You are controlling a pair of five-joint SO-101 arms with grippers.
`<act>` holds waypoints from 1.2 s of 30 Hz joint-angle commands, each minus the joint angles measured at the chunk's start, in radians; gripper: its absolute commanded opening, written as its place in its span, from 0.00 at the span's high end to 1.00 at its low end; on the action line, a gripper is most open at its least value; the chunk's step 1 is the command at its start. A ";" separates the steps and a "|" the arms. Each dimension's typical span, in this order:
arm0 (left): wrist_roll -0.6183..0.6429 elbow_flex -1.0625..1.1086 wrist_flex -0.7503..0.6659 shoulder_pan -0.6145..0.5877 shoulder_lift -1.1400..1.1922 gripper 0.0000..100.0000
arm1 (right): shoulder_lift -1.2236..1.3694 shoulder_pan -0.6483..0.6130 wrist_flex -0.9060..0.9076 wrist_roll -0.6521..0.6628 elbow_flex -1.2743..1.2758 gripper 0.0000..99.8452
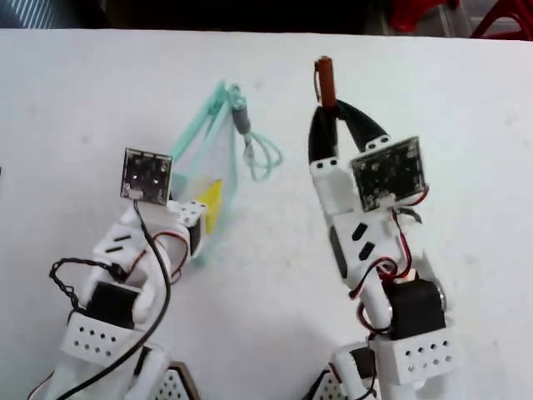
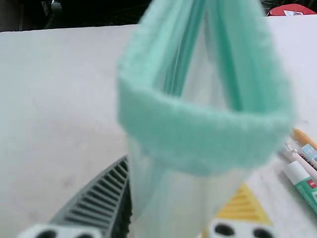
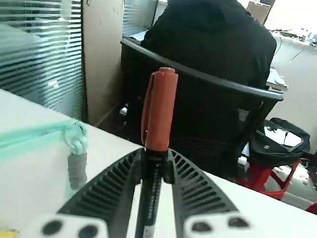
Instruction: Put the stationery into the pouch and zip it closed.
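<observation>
A clear pouch (image 1: 206, 154) with teal trim stands on edge on the white table (image 1: 83, 108). My left gripper (image 1: 202, 218) is shut on its near end. In the left wrist view the pouch (image 2: 198, 129) gapes open between a grey ribbed finger (image 2: 99, 203) and a yellow finger (image 2: 242, 206). Its grey zipper tab (image 1: 241, 121) with a teal cord loop (image 1: 265, 155) lies at the far end. My right gripper (image 1: 331, 110) is shut on a brown pen (image 1: 325, 79), right of the pouch. The pen (image 3: 159, 109) sticks out past the fingertips (image 3: 171, 161), near the tab (image 3: 75, 166).
Several pens and markers (image 2: 302, 163) show beside the pouch; I cannot tell whether they lie inside it. The table's far edge (image 1: 266, 32) is just beyond the pen. A person sits in a black chair (image 3: 208, 114) behind the table.
</observation>
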 commanded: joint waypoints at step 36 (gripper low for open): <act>-0.072 -0.005 0.006 0.116 0.002 0.77 | 0.461 -0.430 -0.173 -0.009 -0.423 0.98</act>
